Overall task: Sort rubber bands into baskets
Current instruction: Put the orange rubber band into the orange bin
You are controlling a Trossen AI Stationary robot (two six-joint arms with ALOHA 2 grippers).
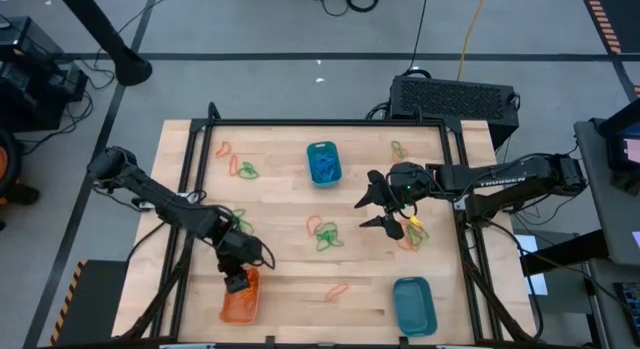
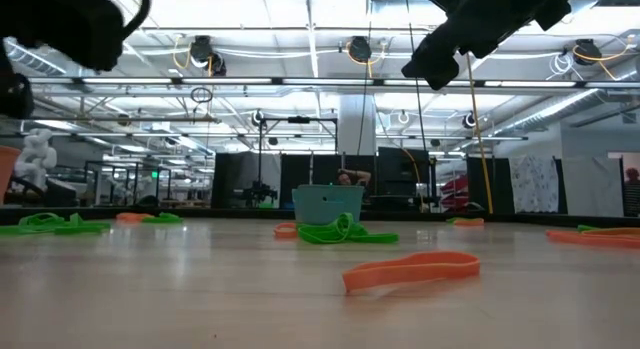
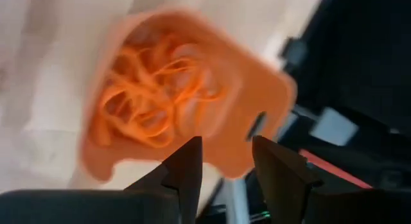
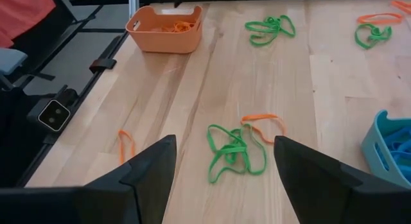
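The left gripper (image 1: 236,282) is seen poised directly over the orange basket (image 1: 240,300) at the near left edge of the table, its fingers (image 3: 187,167) parted by a narrow gap with nothing visible between them; orange rubber bands (image 3: 151,99) are already heaped inside the basket. The right gripper (image 1: 378,201) is held wide open and empty above the middle right of the table, where a tangle of green bands (image 4: 232,153) and one orange band (image 4: 262,122) are framed between its fingers. One teal basket (image 1: 323,162), holding blue bands, stands at the far middle; a second teal basket (image 1: 413,304) stands at the near right. Loose bands are scattered elsewhere: a green cluster at the centre (image 1: 326,235), a mixed group at the far left (image 1: 238,165), a lone orange band (image 1: 336,289) near the front. Trouble could be expected from the tangles: were green and orange loops lifted together, a band could be carried into the wrong basket, and a thin loop lying flat could be missed by the fingers altogether. The light baskets could also be nudged by a low approach. The work is done on a pale wooden table (image 1: 290,279) framed by black rails, in a large hall with ceiling lights, hanging cables and dark equipment behind.
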